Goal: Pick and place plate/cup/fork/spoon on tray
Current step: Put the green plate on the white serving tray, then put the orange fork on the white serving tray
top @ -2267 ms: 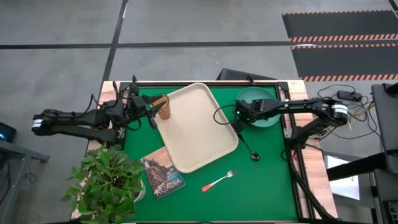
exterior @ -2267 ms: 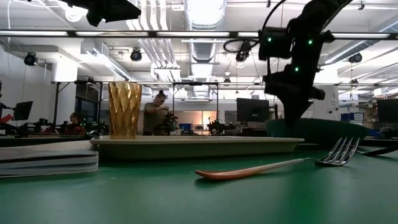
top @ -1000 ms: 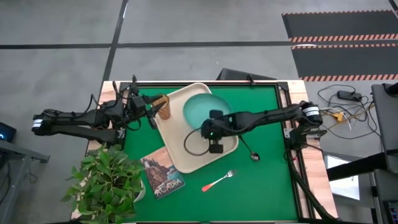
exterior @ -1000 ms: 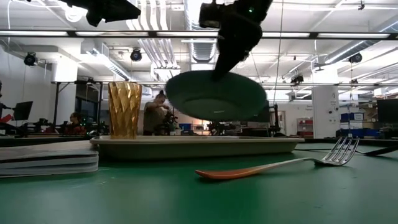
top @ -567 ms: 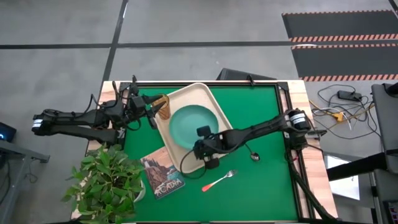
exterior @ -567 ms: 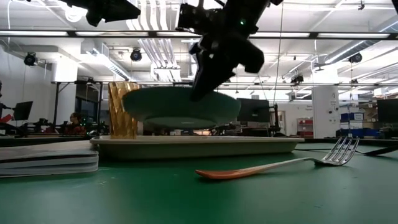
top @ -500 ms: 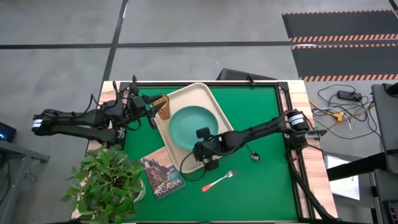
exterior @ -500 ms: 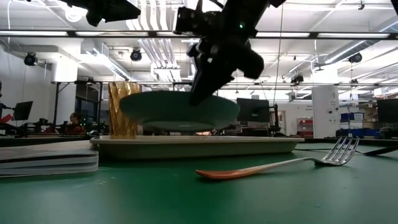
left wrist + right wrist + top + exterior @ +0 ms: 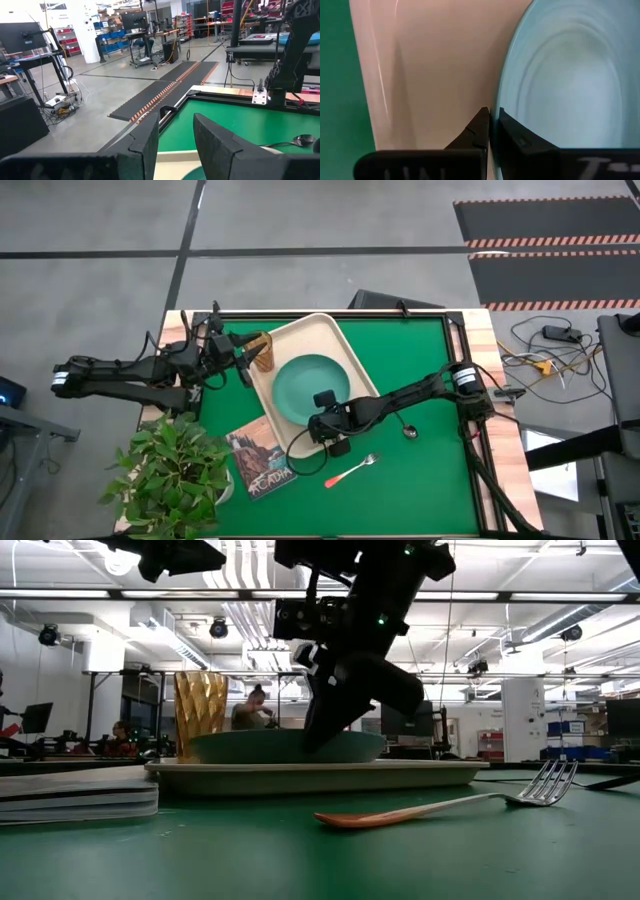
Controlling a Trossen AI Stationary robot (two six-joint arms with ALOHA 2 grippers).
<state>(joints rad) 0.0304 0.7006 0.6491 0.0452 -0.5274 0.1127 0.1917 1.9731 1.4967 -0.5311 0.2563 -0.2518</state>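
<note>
The teal plate (image 9: 308, 383) lies low in the cream tray (image 9: 300, 340), and the tray's rim hides its underside in the low view (image 9: 285, 746). My right gripper (image 9: 322, 412) is shut on the plate's near rim. The amber cup (image 9: 262, 356) stands upright on the tray's far left corner. My left gripper (image 9: 175, 142) is open and empty, just left of the cup. The pink-handled fork (image 9: 351, 471) and the dark spoon (image 9: 404, 425) lie on the green mat, near and right of the tray. My right gripper pinches the plate's rim (image 9: 495, 112) between its two fingers, at the plate's near edge. One finger (image 9: 479, 127) is outside the rim over the tray floor, the other (image 9: 515, 134) inside the plate. The fingers slant down from the near right. The plate sits level in the tray.
A picture-covered book (image 9: 262, 463) lies on the mat by the tray's near left corner. A potted plant (image 9: 170, 470) stands at the table's near left corner. Bare mat lies at the far right (image 9: 420, 350).
My right gripper has gone toward the table's near left and down, still shut on the plate. The plate has gone from tilted high above the tray to level and low in it.
</note>
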